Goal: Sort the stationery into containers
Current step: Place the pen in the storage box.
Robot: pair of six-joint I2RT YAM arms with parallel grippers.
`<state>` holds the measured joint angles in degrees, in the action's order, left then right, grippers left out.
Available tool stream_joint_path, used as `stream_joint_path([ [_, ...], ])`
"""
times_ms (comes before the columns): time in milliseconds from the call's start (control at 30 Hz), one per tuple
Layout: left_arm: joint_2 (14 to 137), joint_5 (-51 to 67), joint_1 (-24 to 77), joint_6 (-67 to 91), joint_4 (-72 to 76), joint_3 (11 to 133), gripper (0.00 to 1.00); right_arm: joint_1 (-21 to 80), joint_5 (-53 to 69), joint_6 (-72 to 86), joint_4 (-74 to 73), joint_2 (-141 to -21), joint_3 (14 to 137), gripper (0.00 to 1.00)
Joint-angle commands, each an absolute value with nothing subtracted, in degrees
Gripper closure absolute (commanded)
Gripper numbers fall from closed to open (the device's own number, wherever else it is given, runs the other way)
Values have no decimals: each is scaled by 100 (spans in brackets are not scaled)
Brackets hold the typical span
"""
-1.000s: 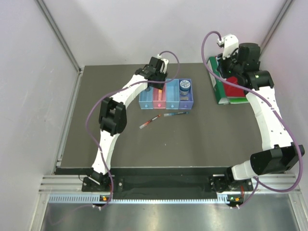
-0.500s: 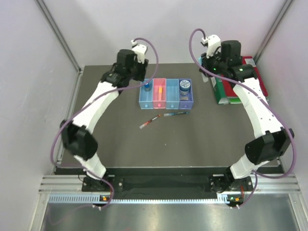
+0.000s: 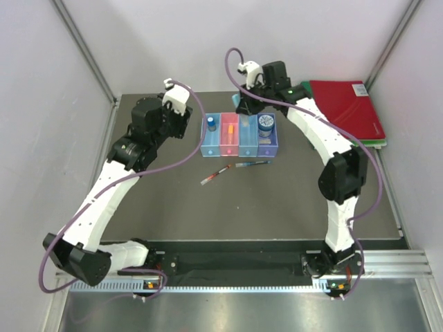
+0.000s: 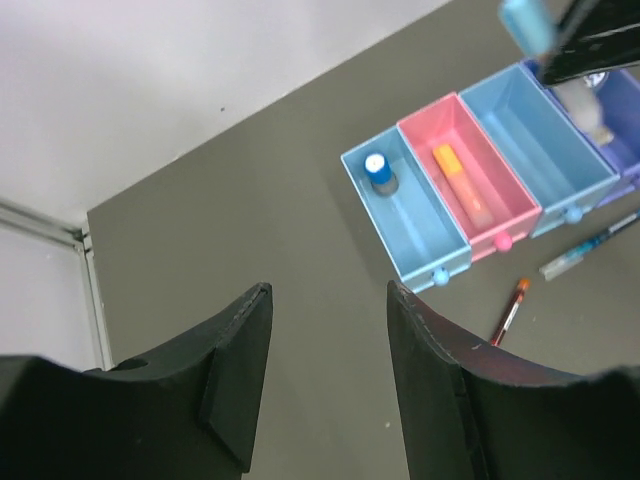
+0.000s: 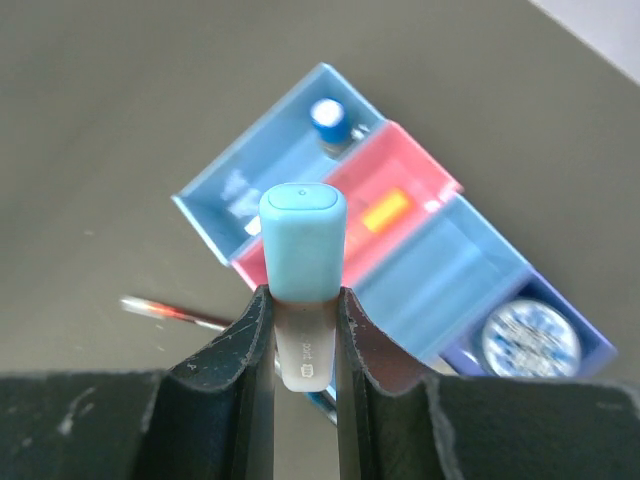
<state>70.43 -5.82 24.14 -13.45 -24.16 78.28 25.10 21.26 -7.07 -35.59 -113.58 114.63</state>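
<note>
Four joined bins [image 3: 239,142] stand mid-table: light blue, pink, light blue, purple. A blue-capped bottle [image 3: 210,124] stands in the first, a pink-orange bar [image 3: 229,129] lies in the pink, and a round blue jar [image 3: 266,123] sits in the purple. My right gripper [image 3: 243,105] is shut on a light blue bar [image 5: 302,245], held above the bins' far side. My left gripper [image 3: 181,124] is open and empty, left of the bins [image 4: 480,190]. A red pen [image 3: 215,174] and a dark pen [image 3: 252,164] lie on the table in front of the bins.
A large red binder [image 3: 346,107] lies on a green one at the back right corner. Grey walls close the table at left, back and right. The left wrist view shows the table's left edge rail [image 4: 50,225].
My right arm swung left from the binders to above the bins, carrying the light blue bar. My left arm drew back to the left, away from the bins.
</note>
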Motion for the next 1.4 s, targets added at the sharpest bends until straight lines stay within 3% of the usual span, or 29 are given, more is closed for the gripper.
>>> stream_joint_path([
  [0, 6628, -703, 2408, -1626, -2469, 7699, 45, 2698, 2856, -256, -3182, -11768, 12102, 97],
  [633, 6275, -378, 2417, -1811, -2329, 7462, 35, 2751, 3208, -343, -2874, -13218, 12067, 95],
  [833, 6240, -316, 2417, -1802, -2338, 7409, 34, 2725, 3138, -387, -2856, -13289, 12050, 85],
  [933, 6240, -290, 2417, -1741, -2320, 7392, 34, 2690, 3085, -483, -2883, -13236, 12041, 71],
  [1233, 6214, -185, 2417, -1670, -2294, 7356, 33, 2654, 2901, -641, -2892, -13026, 12015, 51],
  [1367, 6188, -27, 2408, -1740, -2320, 7313, 30, 2654, 2795, -756, -2979, -12859, 12041, 50],
])
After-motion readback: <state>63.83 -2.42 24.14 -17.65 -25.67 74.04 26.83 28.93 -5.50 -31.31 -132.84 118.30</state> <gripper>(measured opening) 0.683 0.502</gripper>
